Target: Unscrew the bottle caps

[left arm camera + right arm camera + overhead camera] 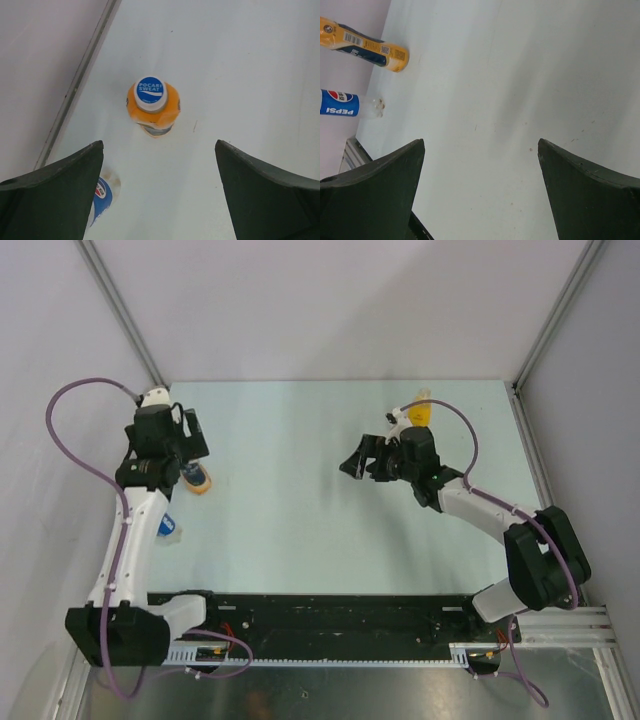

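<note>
While the left end effector [191, 438] hangs over the left side of the tabletop [300, 530], its two dark fingers [55, 200] stand wide apart and hold nothing; between them the wrist view shows only bare surface. Just beyond their tips stands the short orange bottle [153, 114], upright, with its blue cap [150, 93] sitting on the neck and the words POCARI SWEAT readable on top. The end effector does not touch it. A clear bottle [102, 194] with a blue Pepsi label stands closer to the near edge, half hidden behind one finger in this view. In the top view it is partly covered by the left arm [125, 540], and I cannot tell about its cap. The right end effector [357, 462] is near the middle of the tabletop and points to the left. It is also wide open and empty, well apart from every bottle. Its wrist view looks across to the orange bottle and the Pepsi bottle, which appear sideways there. The tall yellow bottle [420, 414] stands near the far edge, just behind the right arm [480, 510], with a pale cap [425, 393] on top.
</note>
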